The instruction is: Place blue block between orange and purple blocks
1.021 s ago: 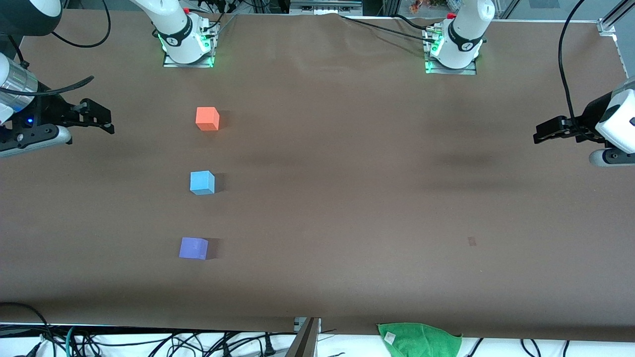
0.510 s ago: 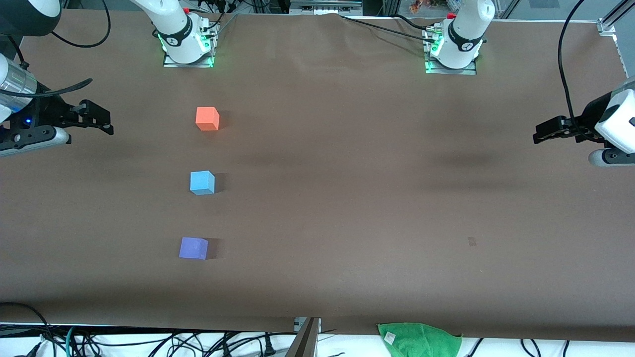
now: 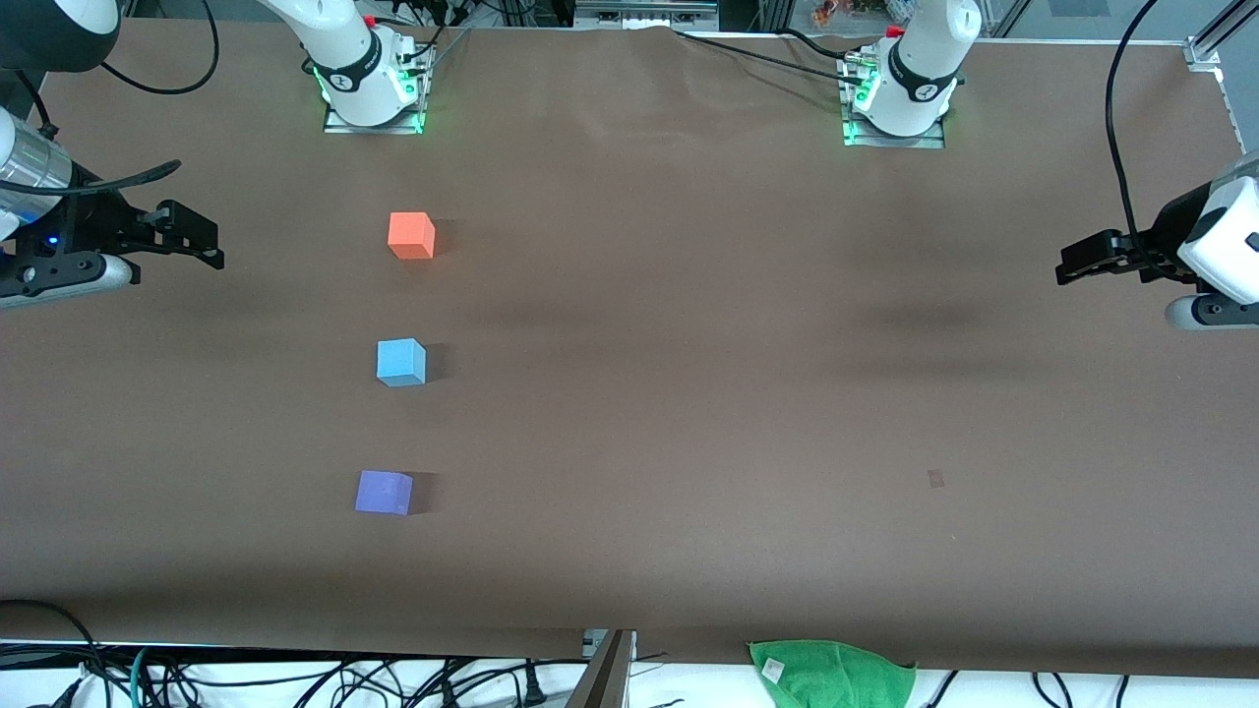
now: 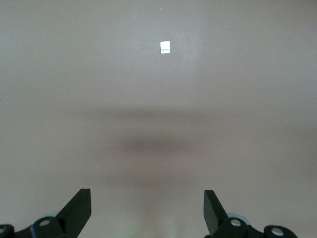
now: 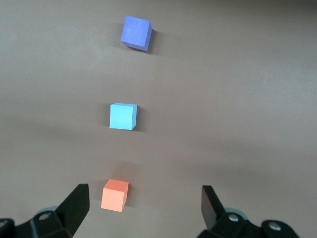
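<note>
The blue block (image 3: 400, 362) sits on the brown table between the orange block (image 3: 411, 235), which is farther from the front camera, and the purple block (image 3: 384, 492), which is nearer. All three stand in one line toward the right arm's end. The right wrist view shows the orange block (image 5: 115, 195), the blue block (image 5: 123, 116) and the purple block (image 5: 135, 32). My right gripper (image 3: 202, 241) is open and empty, up in the air at the right arm's end, apart from the blocks. My left gripper (image 3: 1077, 264) is open and empty at the left arm's end, over bare table.
A green cloth (image 3: 831, 674) lies at the table's edge nearest the front camera. A small pale mark (image 3: 935, 479) is on the table toward the left arm's end; it also shows in the left wrist view (image 4: 165, 47). Cables hang below the table's front edge.
My right gripper has not moved. The blocks and the left arm have not moved.
</note>
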